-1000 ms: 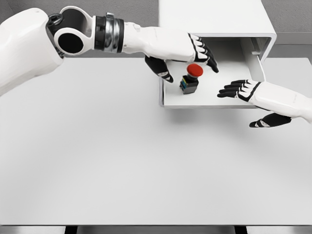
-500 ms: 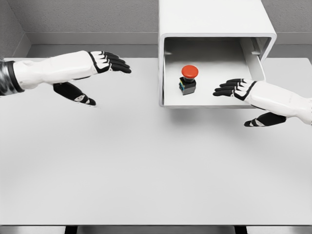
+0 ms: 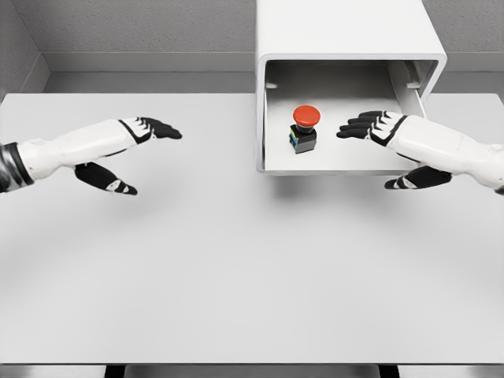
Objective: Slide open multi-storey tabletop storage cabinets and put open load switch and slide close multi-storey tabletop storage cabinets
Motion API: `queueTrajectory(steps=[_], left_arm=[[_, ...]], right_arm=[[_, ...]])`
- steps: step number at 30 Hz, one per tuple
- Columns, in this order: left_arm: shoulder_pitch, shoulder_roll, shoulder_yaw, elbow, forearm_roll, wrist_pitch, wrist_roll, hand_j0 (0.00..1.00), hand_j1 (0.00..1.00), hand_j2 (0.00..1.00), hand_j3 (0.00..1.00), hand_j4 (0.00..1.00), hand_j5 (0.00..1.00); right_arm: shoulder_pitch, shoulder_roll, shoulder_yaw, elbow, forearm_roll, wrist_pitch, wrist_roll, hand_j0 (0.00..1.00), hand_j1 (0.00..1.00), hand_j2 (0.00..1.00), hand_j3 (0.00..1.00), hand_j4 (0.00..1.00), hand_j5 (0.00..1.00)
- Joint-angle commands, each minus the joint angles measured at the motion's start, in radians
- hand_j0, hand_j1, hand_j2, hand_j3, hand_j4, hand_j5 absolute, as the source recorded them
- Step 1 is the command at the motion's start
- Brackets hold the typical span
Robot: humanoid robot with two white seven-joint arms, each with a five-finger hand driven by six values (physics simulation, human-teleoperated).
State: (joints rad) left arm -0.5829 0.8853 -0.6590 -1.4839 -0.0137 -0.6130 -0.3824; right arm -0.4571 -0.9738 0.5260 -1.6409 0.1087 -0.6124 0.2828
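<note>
Load switch (image 3: 304, 128), the small block with a big red button on top, sits upright inside the pulled-out drawer (image 3: 339, 165) of the white cabinet (image 3: 346, 31) at the back of the table (image 3: 236, 268). It stands in the front left part of the drawer floor, and nothing is touching it. So the putting-in step looks done, and the step in hand is shutting the drawer. The right hand (image 3: 376, 128) is low over the drawer, just beside the switch on its right side, but apart from it. Its fingers (image 3: 352, 126) are stretched out flat and loose and point at the switch, and its thumb hangs down near the drawer's front edge. It holds nothing. The left hand (image 3: 126, 150) is well away, out over the bare left part of the table. Its fingers are spread out too, and it also holds nothing. I think the next move is for the right hand to come out of the drawer, get in front of its front edge, and push it straight back into the cabinet. The push should be slow and even, or the switch could tip over or slide about inside
</note>
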Motion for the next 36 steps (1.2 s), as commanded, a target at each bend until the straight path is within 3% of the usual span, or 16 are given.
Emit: queueTrajectory(steps=[1,10,23,36], left_arm=[[0.005,-0.011,0.027,-0.001,0.003,0.002,0.0,1.0,1.0,1.0,1.0,1.0,1.0],[0.018,-0.032,0.03,-0.009,-0.011,0.002,0.0,1.0,1.0,1.0,1.0,1.0,1.0],[0.017,-0.028,0.041,-0.007,-0.011,0.002,0.0,1.0,1.0,1.0,1.0,1.0,1.0],[0.094,-0.023,0.073,0.022,-0.003,0.002,-0.004,1.0,1.0,1.0,1.0,1.0,1.0]], right_arm=[[0.0,0.012,0.0,0.007,-0.004,0.002,0.001,1.0,1.0,1.0,1.0,1.0,1.0],[-0.021,0.034,0.0,0.052,0.008,0.002,0.001,1.0,1.0,1.0,1.0,1.0,1.0],[-0.044,0.081,0.006,0.052,0.009,0.002,0.019,1.0,1.0,1.0,1.0,1.0,1.0],[-0.114,0.17,0.022,0.182,0.023,0.002,0.061,1.0,1.0,1.0,1.0,1.0,1.0]])
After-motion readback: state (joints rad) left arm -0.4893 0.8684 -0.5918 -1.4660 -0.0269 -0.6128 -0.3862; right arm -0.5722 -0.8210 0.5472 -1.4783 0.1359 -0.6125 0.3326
